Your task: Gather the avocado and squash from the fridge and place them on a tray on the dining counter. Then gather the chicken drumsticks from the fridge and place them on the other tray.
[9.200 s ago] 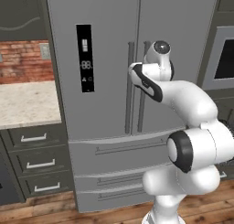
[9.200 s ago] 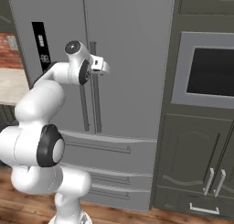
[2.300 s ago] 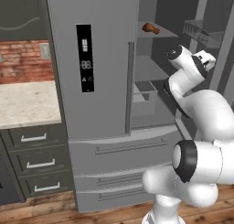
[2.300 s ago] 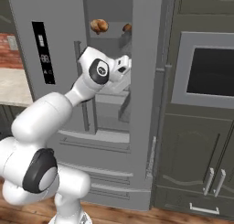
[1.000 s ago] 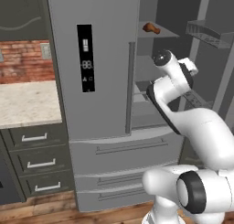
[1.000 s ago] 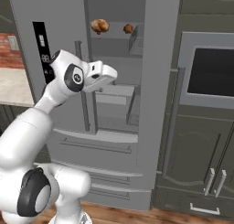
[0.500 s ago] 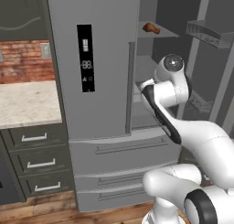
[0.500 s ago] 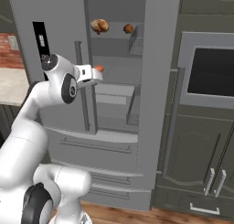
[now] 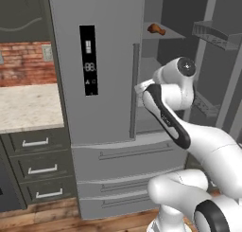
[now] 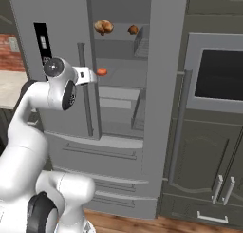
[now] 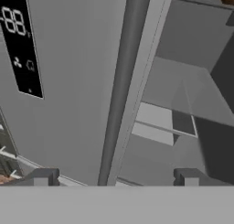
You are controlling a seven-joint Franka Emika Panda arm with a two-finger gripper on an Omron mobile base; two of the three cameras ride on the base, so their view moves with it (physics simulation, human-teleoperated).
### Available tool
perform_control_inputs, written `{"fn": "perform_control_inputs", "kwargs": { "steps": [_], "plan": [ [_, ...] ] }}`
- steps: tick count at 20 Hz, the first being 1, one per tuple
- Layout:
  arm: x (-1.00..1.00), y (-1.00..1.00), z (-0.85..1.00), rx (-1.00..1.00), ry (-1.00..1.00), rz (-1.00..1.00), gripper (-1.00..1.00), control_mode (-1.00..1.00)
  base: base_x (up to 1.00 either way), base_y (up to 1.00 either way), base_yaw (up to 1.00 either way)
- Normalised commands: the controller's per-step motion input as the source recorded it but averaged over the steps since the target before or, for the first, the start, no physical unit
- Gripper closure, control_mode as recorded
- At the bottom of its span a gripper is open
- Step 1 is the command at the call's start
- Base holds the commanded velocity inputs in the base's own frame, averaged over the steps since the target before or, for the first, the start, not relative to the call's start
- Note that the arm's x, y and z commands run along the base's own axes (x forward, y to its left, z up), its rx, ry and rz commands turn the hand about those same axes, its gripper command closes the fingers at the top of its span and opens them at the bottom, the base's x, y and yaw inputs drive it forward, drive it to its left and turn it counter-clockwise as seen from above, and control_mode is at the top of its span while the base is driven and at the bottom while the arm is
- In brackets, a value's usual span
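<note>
My gripper [image 11: 114,178] is open, its fingertips [image 11: 45,176] straddling the vertical handle [image 11: 121,90] of the fridge's closed left door without touching it. From the base views the hand [image 9: 141,87] [image 10: 90,75] sits at that handle, beside the open right half. The squash [image 10: 101,72], small and orange-red, lies on a middle shelf just past the hand. Golden-brown chicken drumsticks [image 10: 103,26] [image 9: 156,30] rest on the top shelf, with a smaller brown piece [image 10: 133,30] beside them. Avocado, trays and dining counter are out of view.
The fridge's right door [image 10: 163,84] stands open, its door bins [image 9: 217,32] jutting out. A stone wall counter with drawers [image 9: 28,108] is to the left, a wall oven [image 10: 218,80] to the right. Freezer drawers [image 9: 123,153] sit below.
The arm has swung left out of the open fridge half, and the hand now faces the left door's handle. The gripper stays open and empty.
</note>
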Motion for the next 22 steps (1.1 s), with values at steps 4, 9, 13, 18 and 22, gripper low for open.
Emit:
{"fn": "perform_control_inputs", "kwargs": {
  "steps": [4,9,13,18,22],
  "plan": [
    [0.09,0.02,0.32,0.12,0.00,-0.02,-1.00,-1.00,0.00,0.00,0.00],
    [0.14,0.24,0.06,0.02,-0.01,-0.15,-1.00,-1.00,0.00,0.00,0.00],
    [0.09,0.46,0.00,0.00,-0.03,-0.22,-1.00,-1.00,0.00,0.00,0.00],
    [0.23,0.07,0.01,0.00,0.00,-0.06,-1.00,-1.00,0.00,0.00,0.00],
    [0.25,-0.14,0.05,0.01,0.00,0.00,-1.00,-1.00,0.00,0.00,0.00]
  ]
}}
